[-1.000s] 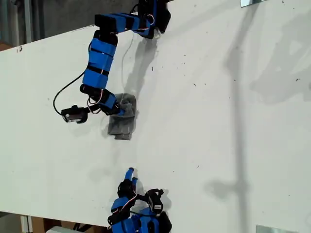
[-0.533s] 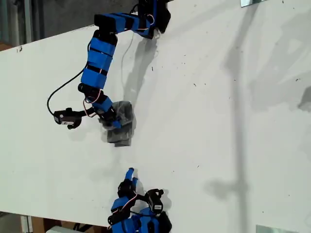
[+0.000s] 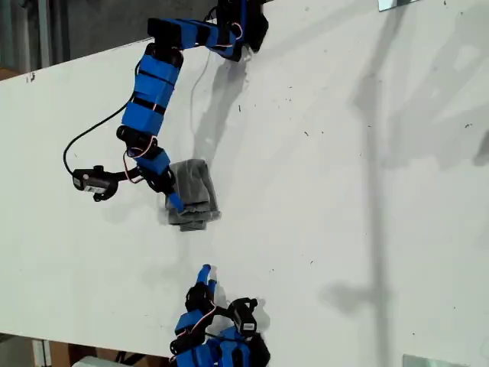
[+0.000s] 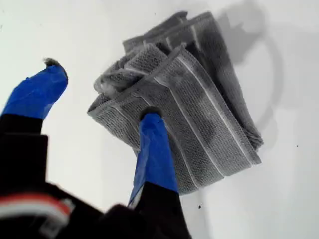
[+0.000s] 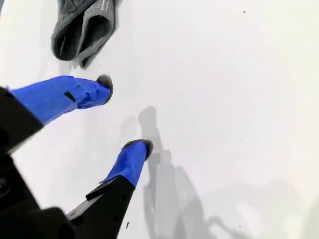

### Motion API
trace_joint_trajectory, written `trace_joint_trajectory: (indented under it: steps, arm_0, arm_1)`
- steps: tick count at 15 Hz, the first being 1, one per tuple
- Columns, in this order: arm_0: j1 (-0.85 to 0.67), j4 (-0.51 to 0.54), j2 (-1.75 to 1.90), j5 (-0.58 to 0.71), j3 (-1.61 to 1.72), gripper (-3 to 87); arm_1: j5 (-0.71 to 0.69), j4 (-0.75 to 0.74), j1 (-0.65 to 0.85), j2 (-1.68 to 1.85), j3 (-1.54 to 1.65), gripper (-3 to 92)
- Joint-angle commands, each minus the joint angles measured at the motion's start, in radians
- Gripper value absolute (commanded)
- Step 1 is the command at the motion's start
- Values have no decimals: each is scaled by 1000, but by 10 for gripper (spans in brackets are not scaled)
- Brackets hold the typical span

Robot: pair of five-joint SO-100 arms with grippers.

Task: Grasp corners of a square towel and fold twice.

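The towel (image 3: 192, 195) lies folded into a thick grey bundle on the white surface (image 3: 328, 176), a little toward the exterior view's left of the middle. In the first wrist view its pale stripes run along the top layer and several folded edges show stacked at one end.

My first gripper (image 4: 99, 102) is at the towel's edge on the exterior view's left. Its fingers are spread: one blue finger (image 4: 155, 149) lies over the top layer of the towel with its tip above the cloth, while the other finger (image 4: 37, 92) is apart from the towel, over bare surface. Nothing is pinched between them.

My second gripper (image 5: 127, 114) sits near the exterior view's bottom edge, well apart from the bundle. Its fingers are also spread, with only bare surface between them. In the second wrist view the towel's folded end shows beyond the fingertips, not touching them.
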Motion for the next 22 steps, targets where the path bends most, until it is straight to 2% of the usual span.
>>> trace_joint_trajectory:
  steps: [1, 2, 5, 6, 7, 8, 9, 10, 11, 12, 14, 16, 18, 19, 20, 21, 22]
  arm_0:
    - [-18, 12, 26, -8, -3, 196]
    - [-18, 17, 49, -8, 8, 196]
    - [-21, 40, 166, 2, 52, 193]
    - [-17, 78, 290, 5, 94, 191]
    - [-17, 161, 483, 2, 150, 190]
    - [-21, 290, 732, 0, 206, 191]
    - [-21, 394, 881, -3, 233, 196]
    - [-12, 388, 871, -5, 227, 191]
    - [-3, 394, 871, -14, 227, 189]
    - [-3, 399, 871, -17, 225, 188]
    - [29, 430, 871, -35, 221, 188]
    - [103, 494, 871, -86, 215, 187]
    - [161, 543, 871, -190, 225, 180]
    - [215, 535, 873, -262, 225, 98]
    - [252, 489, 874, -225, 242, 29]
    - [325, 480, 874, -219, 250, 28]
    - [364, 472, 874, -156, 250, 28]
  arm_1:
    - [-3, -9, 6, 293, 132, 318]
    - [38, 0, -6, 405, 268, 316]
    - [242, -91, -55, 894, 867, 451]
    - [295, -123, -80, 1101, 1062, 449]
    - [344, -121, -106, 1296, 1223, 440]
    - [390, -101, -133, 1482, 1359, 407]
    - [434, -34, -149, 1651, 1460, 275]
    - [482, 43, -176, 1835, 1559, 152]
    - [538, 144, -204, 2051, 1638, 103]
    - [571, 207, -232, 2051, 1640, 101]
    - [623, 233, -250, 2065, 1721, 101]
    - [755, 341, -233, 2065, 1815, 93]
    - [807, 347, -324, 2065, 1819, 98]
    - [859, 353, -390, 2065, 1827, 98]
    - [928, 362, -468, 2065, 1830, 98]
    - [988, 356, -569, 2059, 1838, 98]
    - [1043, 342, -666, 2048, 1835, 71]
